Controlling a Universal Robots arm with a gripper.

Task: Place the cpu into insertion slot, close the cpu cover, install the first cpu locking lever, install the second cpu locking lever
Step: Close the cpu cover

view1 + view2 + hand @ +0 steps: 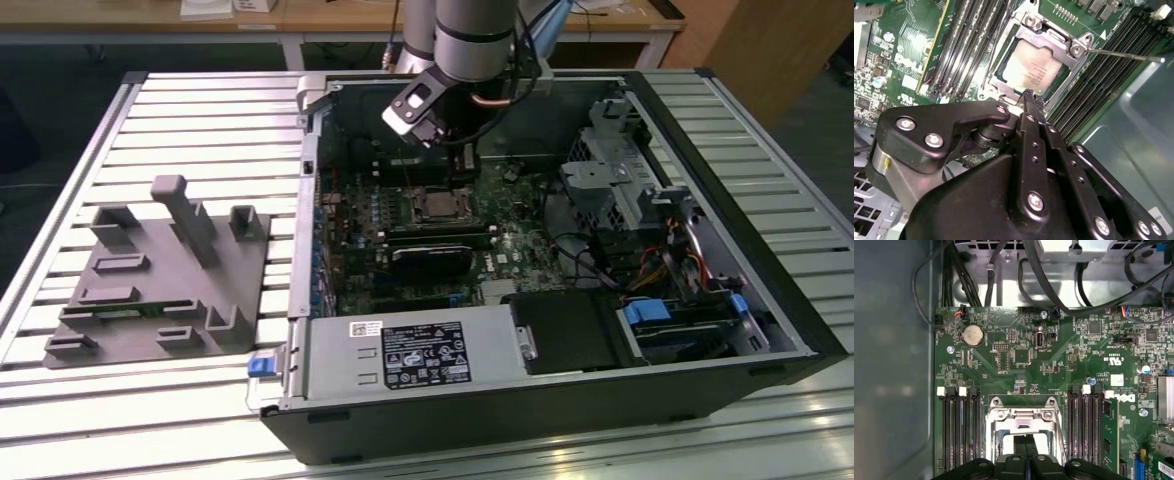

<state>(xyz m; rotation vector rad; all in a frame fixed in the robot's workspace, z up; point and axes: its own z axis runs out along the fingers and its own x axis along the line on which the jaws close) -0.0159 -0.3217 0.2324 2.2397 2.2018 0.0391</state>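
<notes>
One claw (pixel 1029 97) closed, empty, just beside seated cpu (pixel 1029 67) | cpu cover (pixel 1050 39) down | step judged: first locking lever (pixel 1126 55), apparently unlatched, needs pressing home

Robotics lab — slatted aluminium workbench (pixel 200 130)

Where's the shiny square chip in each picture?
Exterior view: cpu, in the middle of the motherboard.
Second wrist view: cpu, just past the gripper.
First wrist view: cpu, a pale patch beside the gripper.
Shared landmark: the cpu cover framing it.
</notes>
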